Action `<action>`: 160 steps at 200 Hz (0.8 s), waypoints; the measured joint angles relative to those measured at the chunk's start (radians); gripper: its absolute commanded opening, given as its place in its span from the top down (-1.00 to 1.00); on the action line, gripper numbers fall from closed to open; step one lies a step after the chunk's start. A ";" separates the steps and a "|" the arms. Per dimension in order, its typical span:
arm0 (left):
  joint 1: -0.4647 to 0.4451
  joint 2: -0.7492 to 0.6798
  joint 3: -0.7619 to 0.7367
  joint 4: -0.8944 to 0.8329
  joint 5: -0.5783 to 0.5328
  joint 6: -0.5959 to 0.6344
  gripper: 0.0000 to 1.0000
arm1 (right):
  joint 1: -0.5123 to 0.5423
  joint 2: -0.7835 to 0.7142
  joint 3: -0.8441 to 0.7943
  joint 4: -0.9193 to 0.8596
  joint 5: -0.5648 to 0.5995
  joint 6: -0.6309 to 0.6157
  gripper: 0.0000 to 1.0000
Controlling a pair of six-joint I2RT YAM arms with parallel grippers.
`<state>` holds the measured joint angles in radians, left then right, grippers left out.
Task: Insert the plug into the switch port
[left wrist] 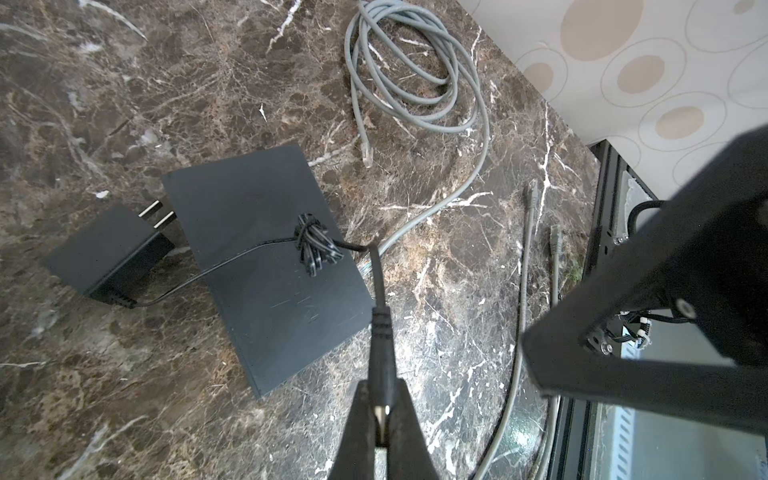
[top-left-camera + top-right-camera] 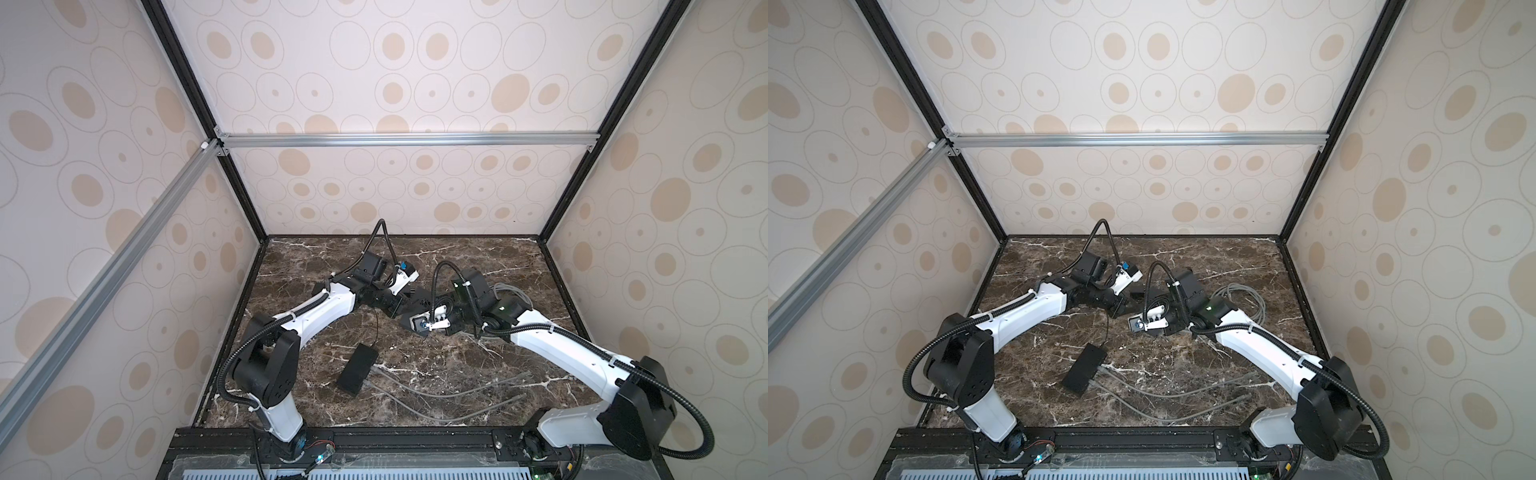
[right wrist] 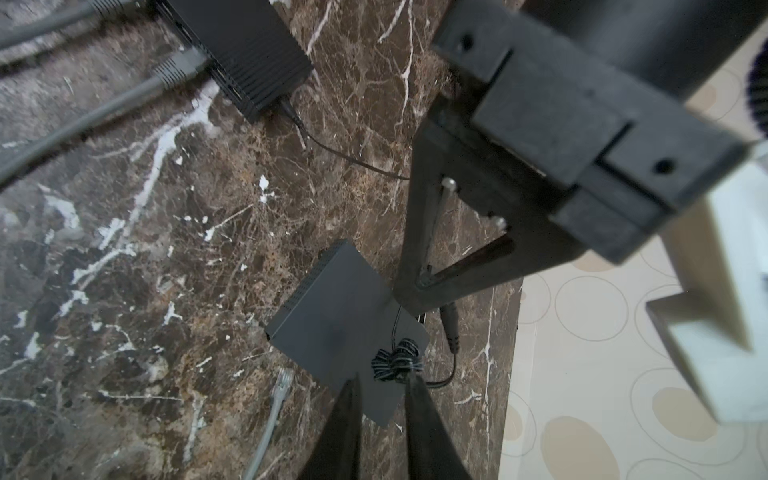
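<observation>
Left gripper point(image 1: 381, 399) pinches the little black barrel plug point(image 1: 382, 349), held up just beside the black switch point(image 1: 266, 270). It looks light and hard; its thin cord point(image 1: 241, 258) looks floppy. Best to hold its fat body, tip free. Right gripper point(image 3: 382, 382) fingers stand apart.

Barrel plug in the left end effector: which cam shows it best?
Left wrist view: barrel plug sits centre frame, body clearly visible, pinched in the left end effector. Right wrist view shows only its cord end past that end effector. In both top views it is too small to make out.
</observation>
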<state>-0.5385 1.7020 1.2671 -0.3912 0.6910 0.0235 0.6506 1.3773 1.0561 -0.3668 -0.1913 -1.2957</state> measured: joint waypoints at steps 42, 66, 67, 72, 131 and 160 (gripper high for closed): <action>0.000 0.000 0.000 -0.001 0.000 0.001 1.00 | 0.000 0.074 0.041 0.026 0.057 -0.001 0.51; 0.000 0.006 0.003 -0.004 0.000 0.001 1.00 | -0.001 0.100 0.065 0.047 0.072 0.016 0.52; 0.000 0.006 0.003 -0.005 0.000 0.001 1.00 | -0.001 0.100 0.066 0.047 0.073 0.016 0.52; 0.000 0.008 0.003 -0.006 0.000 0.001 1.00 | -0.001 0.104 0.069 0.051 0.075 0.017 0.52; 0.000 0.016 0.009 -0.015 -0.003 0.004 1.00 | -0.001 0.157 0.113 0.055 0.090 0.019 0.56; 0.005 0.017 0.009 -0.016 -0.006 0.006 1.00 | -0.002 0.174 0.126 0.055 0.090 0.018 0.57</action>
<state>-0.5331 1.7187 1.2762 -0.4068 0.6853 0.0299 0.6487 1.5517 1.1820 -0.3119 -0.1009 -1.2774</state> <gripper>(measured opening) 0.063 0.216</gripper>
